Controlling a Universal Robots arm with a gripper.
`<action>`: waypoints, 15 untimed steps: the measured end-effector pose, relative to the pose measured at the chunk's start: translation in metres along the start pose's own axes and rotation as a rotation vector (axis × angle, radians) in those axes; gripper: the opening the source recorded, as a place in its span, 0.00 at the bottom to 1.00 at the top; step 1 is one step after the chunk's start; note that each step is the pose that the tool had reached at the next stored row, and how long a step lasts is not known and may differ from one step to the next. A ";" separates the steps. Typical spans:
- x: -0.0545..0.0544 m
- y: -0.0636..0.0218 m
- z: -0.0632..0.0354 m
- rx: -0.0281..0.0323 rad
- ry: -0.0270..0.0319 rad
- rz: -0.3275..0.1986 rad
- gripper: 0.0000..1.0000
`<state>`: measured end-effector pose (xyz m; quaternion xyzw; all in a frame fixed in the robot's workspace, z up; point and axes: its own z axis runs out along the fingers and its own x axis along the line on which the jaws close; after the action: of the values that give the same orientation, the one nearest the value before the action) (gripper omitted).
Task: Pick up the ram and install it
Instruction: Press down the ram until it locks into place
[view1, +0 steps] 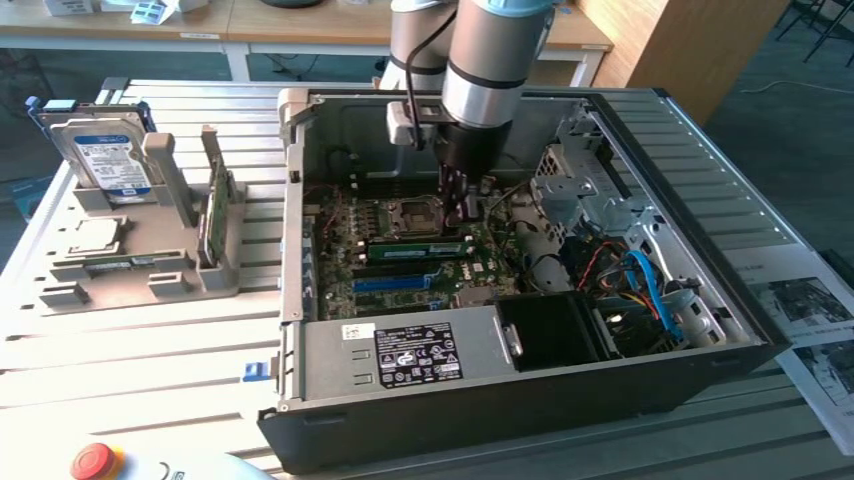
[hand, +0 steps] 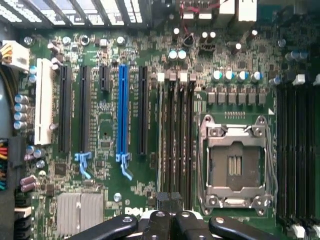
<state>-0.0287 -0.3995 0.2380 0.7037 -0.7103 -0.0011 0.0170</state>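
Inside the open computer case (view1: 694, 370), my gripper (view1: 463, 212) reaches down to the motherboard (view1: 387, 285). Its black fingers are shut, pressed together. Just below the fingertips, the ram (view1: 414, 248), a long green stick, stands on edge in a slot beside the CPU socket (view1: 407, 212). I cannot tell whether the fingertips touch it. In the wrist view my gripper (hand: 170, 202) hangs shut over the row of dark ram slots (hand: 176, 135), between the blue slot (hand: 123, 110) and the CPU socket (hand: 235, 165).
A grey holder (view1: 134, 280) at the exterior view's left carries an upright hard drive (view1: 110, 155) and another green stick (view1: 214, 215). The power supply (view1: 400, 350), cables (view1: 647, 290) and drive cage (view1: 587, 190) crowd the case. A red button (view1: 96, 460) sits near the front.
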 end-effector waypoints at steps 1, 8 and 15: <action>0.000 0.0020 0.0000 0.0000 0.0001 0.000 0.10; -0.001 0.0163 0.0005 0.0000 0.0000 0.000 0.10; -0.002 0.0296 0.0008 0.0000 0.0001 0.000 0.10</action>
<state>-0.0583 -0.3973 0.2379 0.7036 -0.7104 -0.0010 0.0170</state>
